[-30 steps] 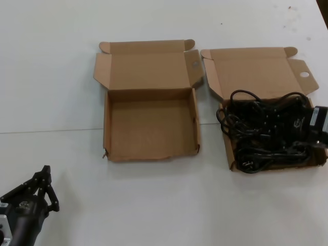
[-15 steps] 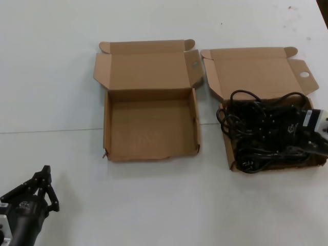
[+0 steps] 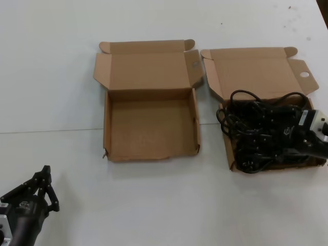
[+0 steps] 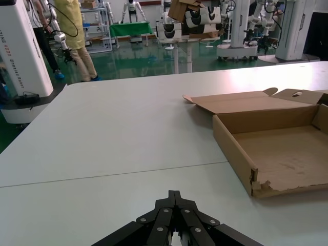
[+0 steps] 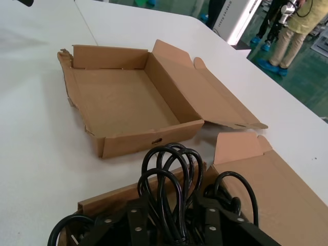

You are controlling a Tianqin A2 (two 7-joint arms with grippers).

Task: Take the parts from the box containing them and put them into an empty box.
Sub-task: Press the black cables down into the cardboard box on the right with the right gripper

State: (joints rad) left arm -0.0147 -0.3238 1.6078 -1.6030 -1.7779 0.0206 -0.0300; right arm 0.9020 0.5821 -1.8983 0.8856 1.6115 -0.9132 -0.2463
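Observation:
The box with the punched hole [image 3: 304, 74] in its lid flap lies open at the right [image 3: 251, 72] and holds a tangle of black power cables [image 3: 256, 138]. The empty box [image 3: 151, 128] with the ragged front wall lies open at the centre. My right gripper [image 3: 279, 136] reaches in from the right edge and sits low over the cables. In the right wrist view it [image 5: 174, 207] is open, with cable loops [image 5: 169, 174] standing between its fingers [image 5: 136, 218]. My left gripper [image 3: 46, 170] is shut and empty at the near left, also shown in the left wrist view [image 4: 175, 195].
Both boxes lie side by side on a white table [image 3: 164, 205], their lids folded back away from me. The empty box also shows in the right wrist view [image 5: 148, 138] and the left wrist view [image 4: 287, 154]. People and other robots stand beyond the table.
My right gripper has moved from the right edge further into the box, over the cables. The left arm and both boxes have not moved.

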